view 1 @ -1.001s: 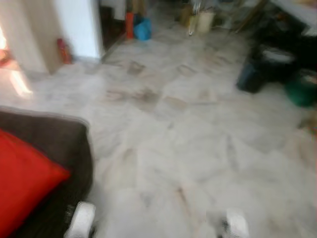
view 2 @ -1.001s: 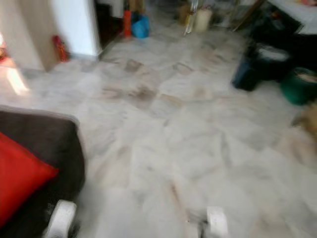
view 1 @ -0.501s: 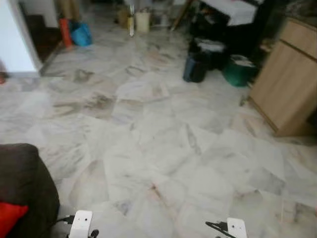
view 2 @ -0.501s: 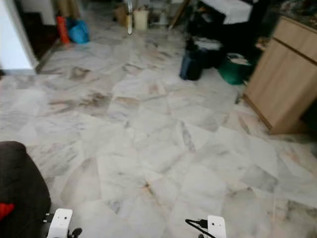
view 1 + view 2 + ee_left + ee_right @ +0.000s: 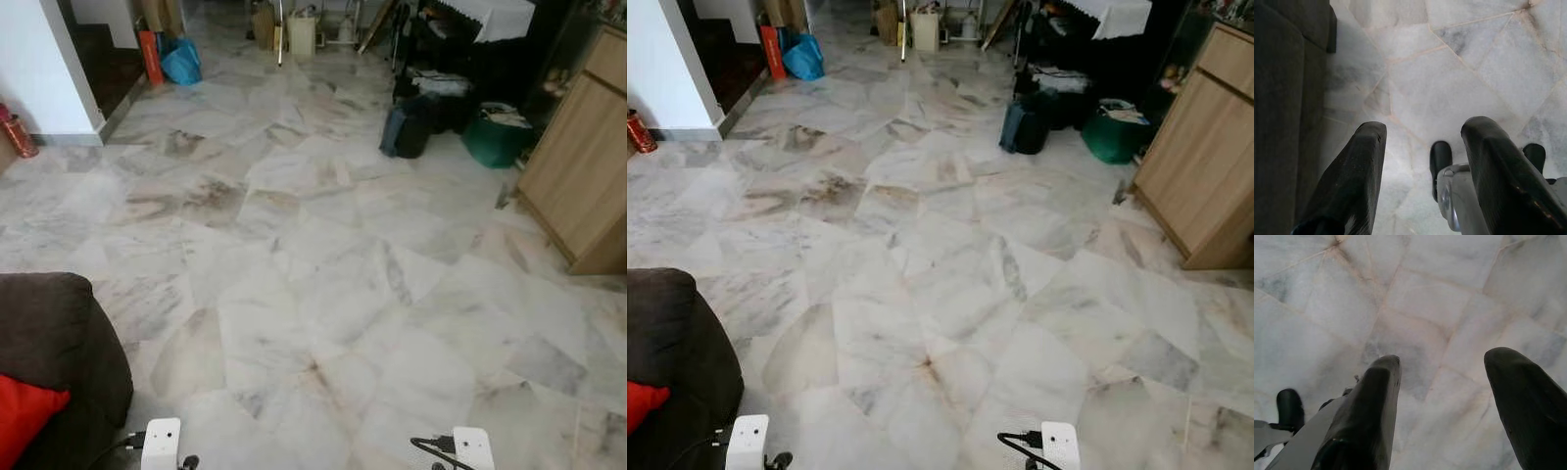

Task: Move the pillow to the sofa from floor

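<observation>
A red pillow (image 5: 24, 416) lies on the dark brown sofa (image 5: 54, 338) at the lower left of the eye views, only its corner in sight. Both arms hang low at my sides, with their white wrist blocks at the bottom edge. My left gripper (image 5: 1422, 139) is open over the marble floor, the sofa's dark side (image 5: 1283, 98) close beside it. My right gripper (image 5: 1444, 367) is open too, with bare marble tiles between its fingers (image 5: 1376, 396).
White marble floor (image 5: 323, 245) stretches ahead. A wooden cabinet (image 5: 583, 176) stands at the right. A dark bag (image 5: 404, 132) and a green basin (image 5: 498, 137) sit near a black table at the back. A white wall corner (image 5: 49, 69), a red bottle (image 5: 18, 132) and blue bag (image 5: 181, 64) are at the far left.
The view has swung right and then slightly back, so the sofa and red pillow slid to the lower left and the cabinet came in. Both grippers stay hanging.
</observation>
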Controlling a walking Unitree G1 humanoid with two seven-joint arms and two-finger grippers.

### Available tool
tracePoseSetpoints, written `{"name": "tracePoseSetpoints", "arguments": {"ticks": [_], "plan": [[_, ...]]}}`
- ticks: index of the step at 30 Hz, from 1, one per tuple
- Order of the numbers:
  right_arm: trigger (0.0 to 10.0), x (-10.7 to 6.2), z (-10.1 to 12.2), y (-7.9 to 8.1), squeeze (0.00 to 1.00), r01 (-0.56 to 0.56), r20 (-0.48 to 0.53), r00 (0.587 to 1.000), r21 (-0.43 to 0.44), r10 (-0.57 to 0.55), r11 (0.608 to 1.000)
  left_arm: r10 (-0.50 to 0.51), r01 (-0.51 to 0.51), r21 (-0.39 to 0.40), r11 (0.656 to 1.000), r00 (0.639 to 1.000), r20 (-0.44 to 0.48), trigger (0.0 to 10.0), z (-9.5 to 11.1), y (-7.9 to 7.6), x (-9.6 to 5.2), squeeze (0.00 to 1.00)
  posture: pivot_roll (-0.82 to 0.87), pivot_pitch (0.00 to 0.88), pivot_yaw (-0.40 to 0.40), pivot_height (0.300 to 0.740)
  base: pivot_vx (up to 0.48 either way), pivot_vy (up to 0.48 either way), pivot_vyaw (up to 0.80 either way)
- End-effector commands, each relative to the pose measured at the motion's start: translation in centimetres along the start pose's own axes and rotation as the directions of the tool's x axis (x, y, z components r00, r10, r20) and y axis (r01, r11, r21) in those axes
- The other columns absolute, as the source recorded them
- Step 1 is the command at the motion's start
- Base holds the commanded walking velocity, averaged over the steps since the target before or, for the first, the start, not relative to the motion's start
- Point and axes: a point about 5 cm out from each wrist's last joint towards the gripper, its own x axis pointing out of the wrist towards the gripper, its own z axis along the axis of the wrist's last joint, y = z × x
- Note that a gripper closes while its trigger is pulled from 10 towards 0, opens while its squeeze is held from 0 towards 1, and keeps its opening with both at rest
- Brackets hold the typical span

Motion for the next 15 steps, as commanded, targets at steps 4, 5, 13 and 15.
{"name": "tracePoseSetpoints", "arguments": {"ticks": [4, 5, 13, 15], "plan": [[10.0, -0.1, -0.5, 0.7, 0.00, -0.015, -0.003, 1.000, 0.016, 0.015, 1.000, -0.008, 0.008, 0.011, 1.000, 1.000, 0.005, 10.0, 0.1, 0.4, 0.0, 0.00, 0.01, 0.000, 0.010, 0.740, 0.000, 0.000, 0.00], [10.0, -0.1, -0.6, 0.8, 0.00, -0.015, -0.007, 1.000, 0.019, 0.015, 1.000, -0.011, 0.011, 0.027, 1.000, 1.000, 0.006, 10.0, 0.1, 0.5, 0.0, 0.00, 0.01, 0.000, 0.012, 0.740, 0.000, 0.000, 0.00], [10.0, -0.3, -1.3, 0.7, 0.00, -0.010, -0.021, 1.000, 0.036, 0.011, 0.999, -0.030, 0.030, 0.027, 0.999, 1.000, 0.002, 10.0, -0.1, 0.7, -0.1, 0.00, 0.00, 0.000, 0.013, 0.740, 0.135, 0.000, 0.00], [10.0, -0.3, -1.4, 0.7, 0.00, -0.005, -0.021, 1.000, 0.049, 0.006, 0.999, -0.031, 0.031, 0.023, 0.999, 1.000, 0.002, 10.0, -0.2, 0.7, -0.1, 0.00, 0.00, 0.000, 0.014, 0.740, 0.381, 0.000, 0.00]]}}
